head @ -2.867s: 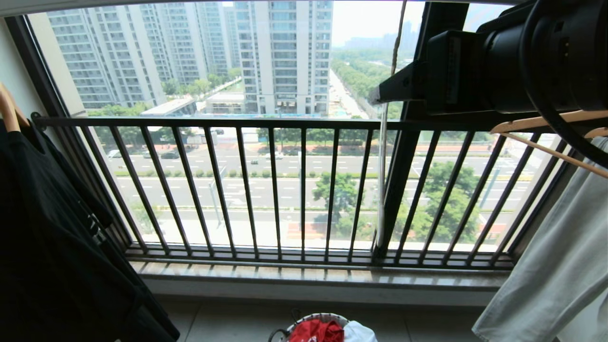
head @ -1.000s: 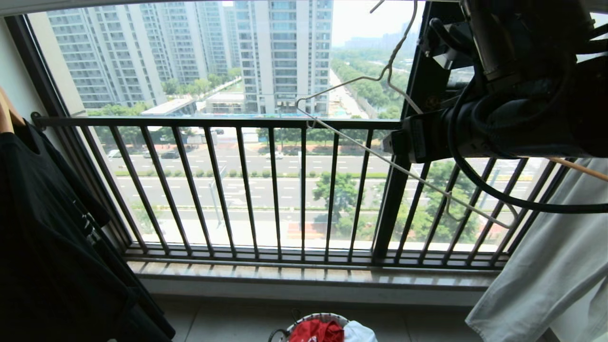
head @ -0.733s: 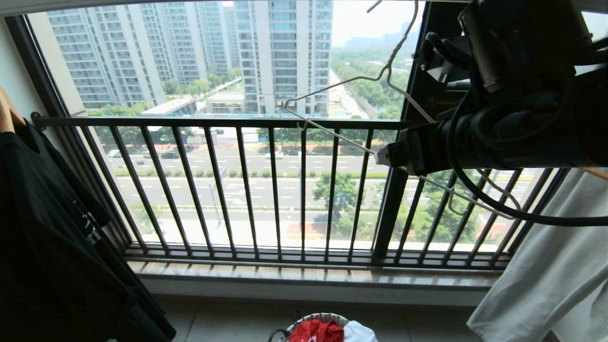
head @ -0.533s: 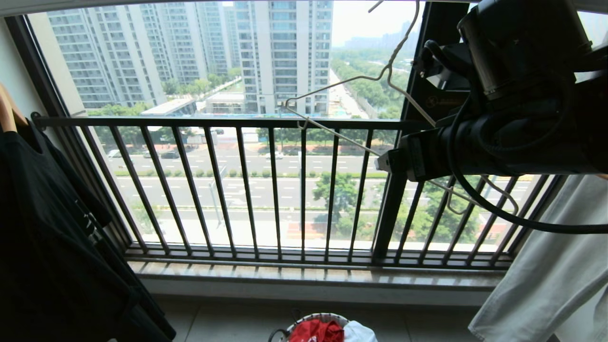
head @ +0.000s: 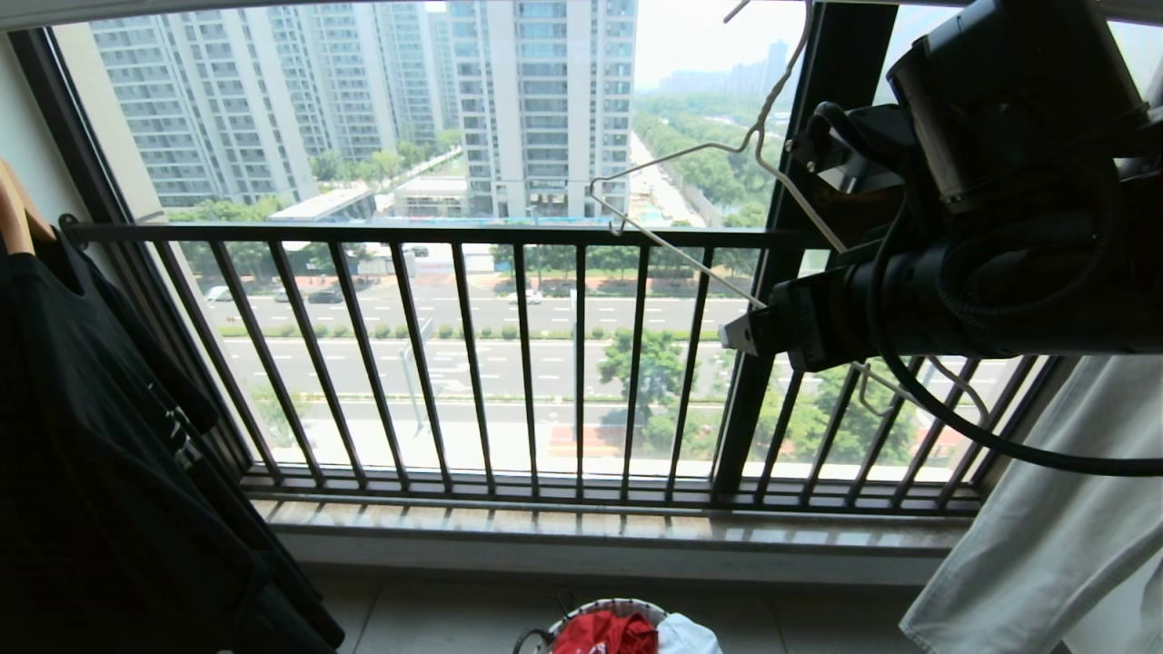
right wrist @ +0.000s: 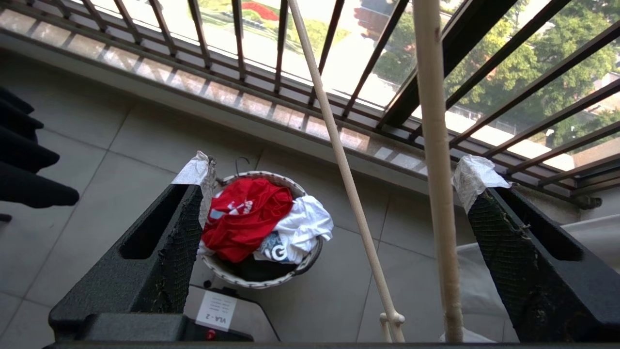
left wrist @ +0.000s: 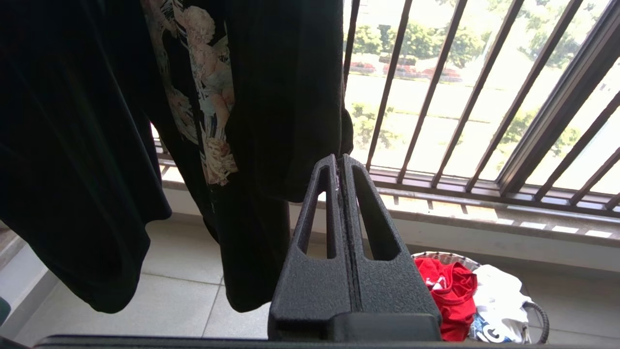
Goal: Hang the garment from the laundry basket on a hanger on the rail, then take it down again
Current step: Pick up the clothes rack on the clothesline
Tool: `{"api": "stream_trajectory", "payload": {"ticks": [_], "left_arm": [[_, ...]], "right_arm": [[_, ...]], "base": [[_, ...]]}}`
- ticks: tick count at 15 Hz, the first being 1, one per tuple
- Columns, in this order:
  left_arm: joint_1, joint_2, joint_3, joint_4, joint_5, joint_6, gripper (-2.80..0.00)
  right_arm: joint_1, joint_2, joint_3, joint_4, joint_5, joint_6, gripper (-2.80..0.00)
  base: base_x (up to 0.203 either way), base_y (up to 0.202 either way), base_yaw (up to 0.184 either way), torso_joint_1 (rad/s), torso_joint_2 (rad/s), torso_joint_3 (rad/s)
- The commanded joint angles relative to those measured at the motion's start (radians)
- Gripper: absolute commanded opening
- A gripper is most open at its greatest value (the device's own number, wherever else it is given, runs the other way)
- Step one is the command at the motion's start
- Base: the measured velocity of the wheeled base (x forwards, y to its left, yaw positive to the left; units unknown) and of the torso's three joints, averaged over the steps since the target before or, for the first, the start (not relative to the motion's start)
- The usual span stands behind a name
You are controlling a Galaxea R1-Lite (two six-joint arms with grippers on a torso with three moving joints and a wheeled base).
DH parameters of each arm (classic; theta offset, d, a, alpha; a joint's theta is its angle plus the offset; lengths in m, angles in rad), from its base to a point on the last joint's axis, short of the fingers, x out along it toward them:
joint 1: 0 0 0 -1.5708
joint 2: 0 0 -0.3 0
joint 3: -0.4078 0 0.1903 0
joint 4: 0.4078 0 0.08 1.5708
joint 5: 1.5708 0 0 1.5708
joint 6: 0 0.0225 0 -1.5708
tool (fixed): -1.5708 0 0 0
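The garment (right wrist: pixel 244 213) is seen lying in the laundry basket (right wrist: pixel 261 278) on the floor, unhung. The hanger (right wrist: pixel 433 160) is framed by the spread right tool (right wrist: pixel 334 182), ungripped. The left tool (left wrist: pixel 340 167) is pressed together, idle. Nearly everything remains.

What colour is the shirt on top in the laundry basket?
Red with white lettering; the garment shows best in the right wrist view.

- The grey tiled floor (right wrist: pixel 97 145) carries 1 round laundry basket (right wrist: pixel 271 278).
- A white label (right wrist: pixel 215 310) is stuck on a grey casing near the basket.
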State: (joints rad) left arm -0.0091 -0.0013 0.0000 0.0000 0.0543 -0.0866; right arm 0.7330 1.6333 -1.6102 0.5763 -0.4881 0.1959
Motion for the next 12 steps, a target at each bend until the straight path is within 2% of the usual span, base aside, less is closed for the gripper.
{"api": "stream_trajectory", "payload": {"ticks": [1, 5, 8, 9, 12], "left_arm": [[0.000, 0.001, 0.000, 0.000, 0.001, -0.001, -2.80], [0.000, 0.001, 0.000, 0.000, 0.001, -0.001, -2.80], [0.000, 0.001, 0.000, 0.000, 0.001, -0.001, -2.80], [0.000, 0.001, 0.000, 0.000, 0.001, -0.001, -2.80], [0.000, 0.001, 0.000, 0.000, 0.001, -0.001, -2.80]], "right_arm": [[0.000, -0.010, 0.001, -0.006, -0.001, -0.004, 0.00], [-0.003, -0.012, 0.003, -0.075, 0.019, -0.069, 0.00], [-0.003, -0.011, 0.011, -0.076, 0.031, -0.072, 0.00], [-0.002, -0.012, 0.014, -0.076, 0.039, -0.072, -2.80], [-0.003, -0.012, 0.016, -0.082, 0.052, -0.072, -2.80]], "base": [[0.000, 0.000, 0.000, 0.000, 0.00, 0.000], [0.000, 0.000, 0.000, 0.000, 0.00, 0.000], [0.000, 0.000, 0.000, 0.000, 0.00, 0.000], [0.000, 0.000, 0.000, 0.000, 0.00, 0.000], [0.000, 0.000, 0.000, 0.000, 0.00, 0.000]]}}
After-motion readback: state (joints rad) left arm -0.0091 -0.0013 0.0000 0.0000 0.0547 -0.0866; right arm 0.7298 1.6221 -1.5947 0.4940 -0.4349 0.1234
